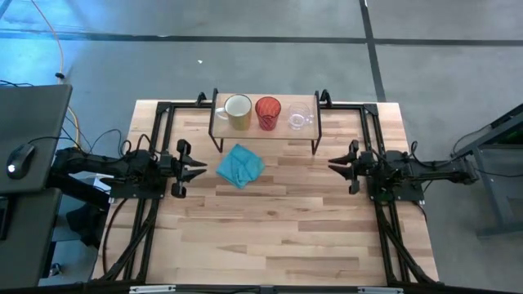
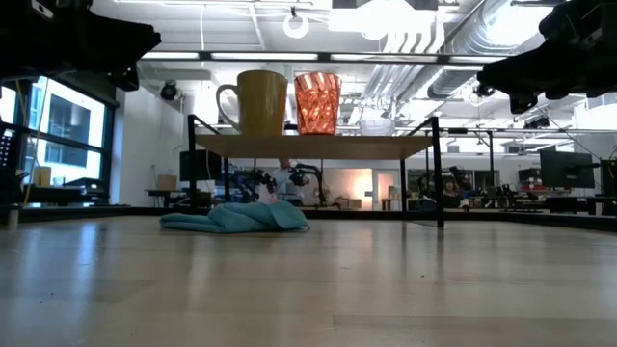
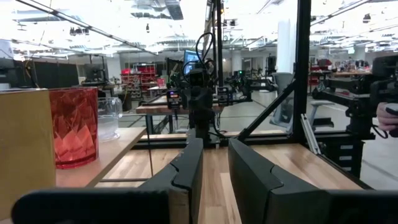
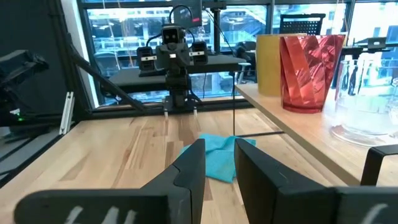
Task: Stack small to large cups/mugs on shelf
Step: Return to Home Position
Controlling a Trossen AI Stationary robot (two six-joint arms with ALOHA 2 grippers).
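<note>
The teal cloth (image 1: 240, 166) lies nearest, before the shelf (image 1: 245, 133) bearing yellow mug (image 1: 238, 111), red tumbler (image 1: 268, 112) and clear glass cup (image 1: 299, 117) left to right; the left gripper (image 1: 200, 169) and right gripper (image 1: 333, 166) flank it, narrowly parted and empty, and a stray swing could jog the shelf's legs.

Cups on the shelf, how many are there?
3, in a row on the shelf: yellow mug nearest the left arm, red tumbler in the middle, clear glass cup nearest the right arm. None seem hidden.
</note>
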